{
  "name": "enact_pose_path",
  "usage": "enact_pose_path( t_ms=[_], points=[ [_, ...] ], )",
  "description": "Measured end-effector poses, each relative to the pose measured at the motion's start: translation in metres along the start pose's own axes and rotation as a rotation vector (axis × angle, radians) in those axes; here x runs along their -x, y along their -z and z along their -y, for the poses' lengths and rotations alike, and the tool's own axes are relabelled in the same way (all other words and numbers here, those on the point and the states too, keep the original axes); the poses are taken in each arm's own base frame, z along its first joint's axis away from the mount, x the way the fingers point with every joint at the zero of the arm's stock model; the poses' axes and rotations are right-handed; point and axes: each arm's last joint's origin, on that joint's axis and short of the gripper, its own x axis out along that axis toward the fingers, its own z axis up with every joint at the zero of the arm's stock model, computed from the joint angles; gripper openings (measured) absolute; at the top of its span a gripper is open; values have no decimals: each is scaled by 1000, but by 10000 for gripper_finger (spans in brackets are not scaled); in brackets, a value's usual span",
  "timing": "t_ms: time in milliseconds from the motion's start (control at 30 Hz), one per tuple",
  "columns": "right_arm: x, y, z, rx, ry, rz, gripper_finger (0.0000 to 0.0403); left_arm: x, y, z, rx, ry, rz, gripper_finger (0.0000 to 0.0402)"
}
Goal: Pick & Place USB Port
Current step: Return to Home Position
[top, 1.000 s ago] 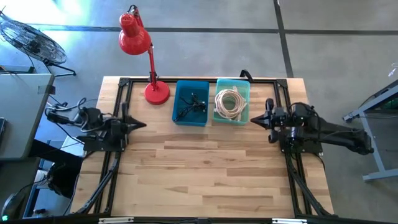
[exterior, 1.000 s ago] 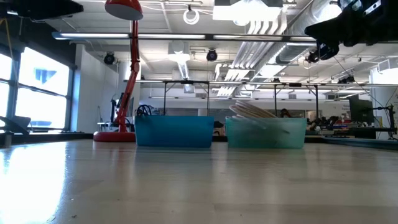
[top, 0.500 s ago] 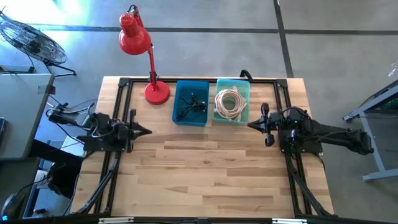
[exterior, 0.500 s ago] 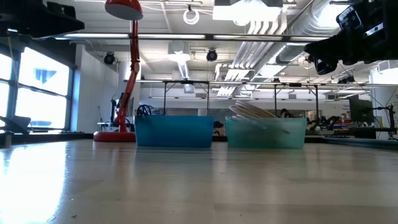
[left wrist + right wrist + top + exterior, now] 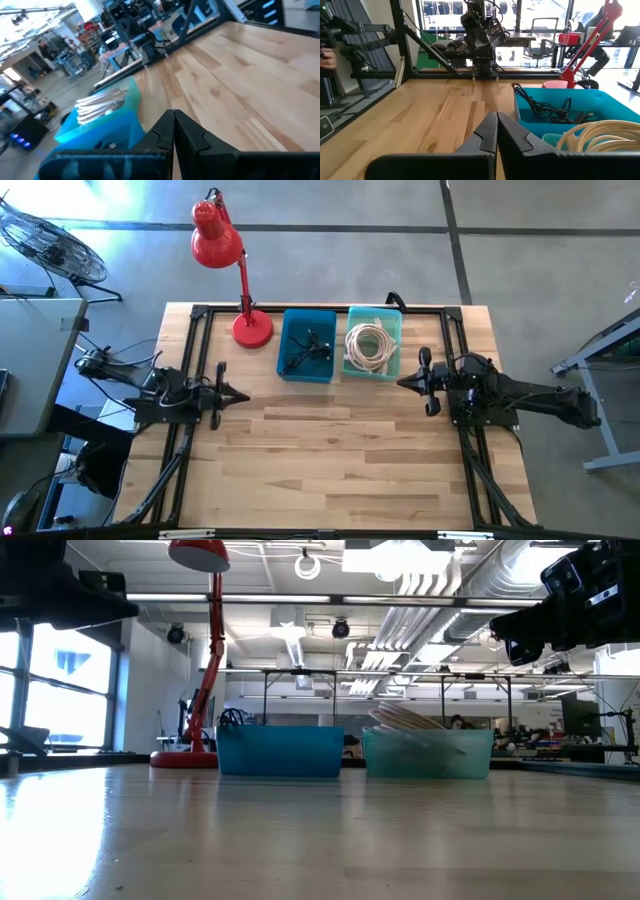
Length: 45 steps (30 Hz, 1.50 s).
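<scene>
The pale beige coiled cable [image 5: 370, 345] lies in the light green plastic bin [image 5: 373, 313], and the thin black cable [image 5: 308, 348] in the neighbouring blue plastic bin [image 5: 308, 313]. Both look light and floppy, best pinched across bunched loops. The left claw [image 5: 244, 395] and right claw [image 5: 401, 382] hover closed and empty.

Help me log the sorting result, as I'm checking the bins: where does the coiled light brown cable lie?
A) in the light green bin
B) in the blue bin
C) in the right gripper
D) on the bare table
A: the high view shows the light brown cable coiled inside the light green bin, beside the blue bin holding the black cable.
</scene>
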Motion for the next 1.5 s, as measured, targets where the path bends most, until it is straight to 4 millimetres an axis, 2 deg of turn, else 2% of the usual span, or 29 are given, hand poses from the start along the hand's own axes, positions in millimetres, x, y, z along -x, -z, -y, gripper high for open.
enact_pose_path(
  t_ms=[367, 633, 1133, 1500],
  points=[
    [0, 0, 0, 1, 0, -4, 0, -6, 16, 11, -4, 24, 12, 2],
    [0, 2, 0, -5, 0, -25, 0, -10, 24, 19, -4, 83, 94, 2],
    [0, 5, 2, -4, 67, -50, 0, -10, 26, 21, -21, 117, 101, 2],
    [1, 15, 2, 58, 86, -160, 0, -11, 26, 21, -27, 119, 99, 2]
  ],
)
